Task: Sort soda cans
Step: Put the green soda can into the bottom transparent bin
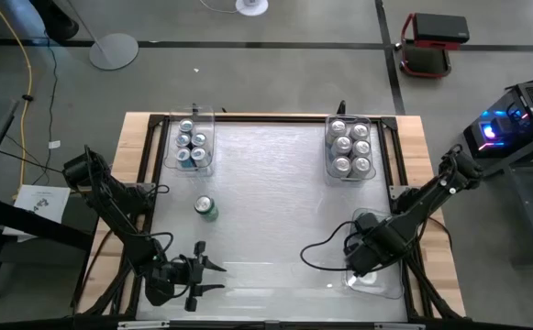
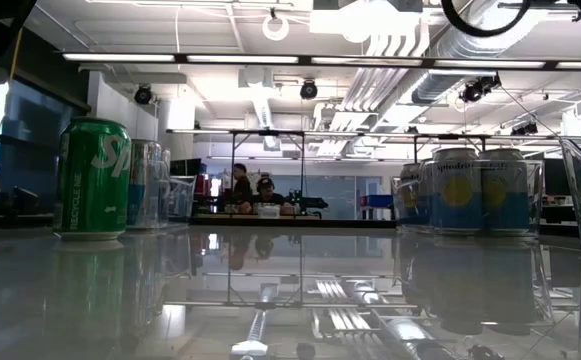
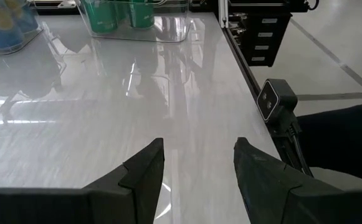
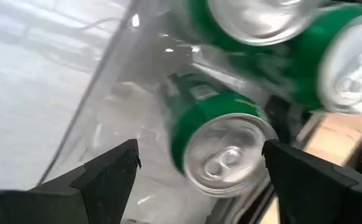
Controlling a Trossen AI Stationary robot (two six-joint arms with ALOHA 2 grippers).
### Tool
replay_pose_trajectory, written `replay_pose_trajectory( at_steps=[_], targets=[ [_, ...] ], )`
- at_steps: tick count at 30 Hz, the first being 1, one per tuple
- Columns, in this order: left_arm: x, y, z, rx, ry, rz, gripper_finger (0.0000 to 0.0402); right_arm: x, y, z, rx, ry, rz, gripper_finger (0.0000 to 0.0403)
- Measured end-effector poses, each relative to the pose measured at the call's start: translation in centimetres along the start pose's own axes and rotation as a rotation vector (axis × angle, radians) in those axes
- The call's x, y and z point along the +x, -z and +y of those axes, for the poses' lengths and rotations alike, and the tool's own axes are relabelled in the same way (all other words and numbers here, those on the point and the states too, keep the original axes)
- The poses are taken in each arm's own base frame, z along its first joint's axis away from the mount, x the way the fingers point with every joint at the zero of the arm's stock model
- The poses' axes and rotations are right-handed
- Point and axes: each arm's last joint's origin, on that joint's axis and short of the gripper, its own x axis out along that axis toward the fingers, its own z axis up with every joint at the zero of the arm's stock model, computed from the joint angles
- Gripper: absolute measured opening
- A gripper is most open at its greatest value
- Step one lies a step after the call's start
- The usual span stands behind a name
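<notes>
We find the left gripper (image 1: 213, 277) low at the near left of the table (image 1: 266, 192), its fingers (image 3: 144, 175) parted with bare tabletop between them and nothing held. A small camera module (image 3: 271, 99) sits on the table frame just beside it.

The right gripper (image 1: 362, 268) is lowered over the near-right clear bin (image 1: 390, 286). Its jaws stand spread wide to either side of a green can (image 4: 215, 140) inside the bin; we cannot tell whether the fingers touch it. Two more green cans (image 4: 305, 37) lie just beyond it, and the bin's clear wall (image 4: 106, 81) rises close beside the left-hand finger.

One loose green can (image 1: 205, 208) stands upright on the open tabletop, left of centre, well apart from both grippers. The far-left bin (image 1: 191, 142) holds several blue-sided cans (image 1: 193, 140). The far-right bin (image 1: 350, 145) holds six cans (image 1: 351, 147) with silver tops; in the low view their sides (image 2: 470, 190) show blue with a yellow disc.

Black cables (image 1: 326, 246) trail across the table near the right arm. Beyond the table, people (image 2: 253, 190) sit at a distant bench.
</notes>
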Motion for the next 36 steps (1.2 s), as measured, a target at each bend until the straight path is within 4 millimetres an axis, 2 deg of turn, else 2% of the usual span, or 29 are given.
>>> replay_pose_trajectory(
  at_steps=[16, 25, 36],
  targets=[
    [-0.1, 0.0, -0.1, -0.002, 0.019, 0.005, 0.0174, 0.1, 0.0, -0.4, 0.013, 0.051, 0.010, 0.0335],
    [-0.1, 0.0, -0.1, -0.001, 0.019, 0.005, 0.0174, 2.8, -0.1, -0.4, -0.038, 0.047, 0.087, 0.0335],
    [-0.1, 0.0, -0.1, -0.001, 0.019, 0.004, 0.0174, 3.3, -0.3, -0.2, -0.097, 0.020, 0.079, 0.0319]
  ],
)
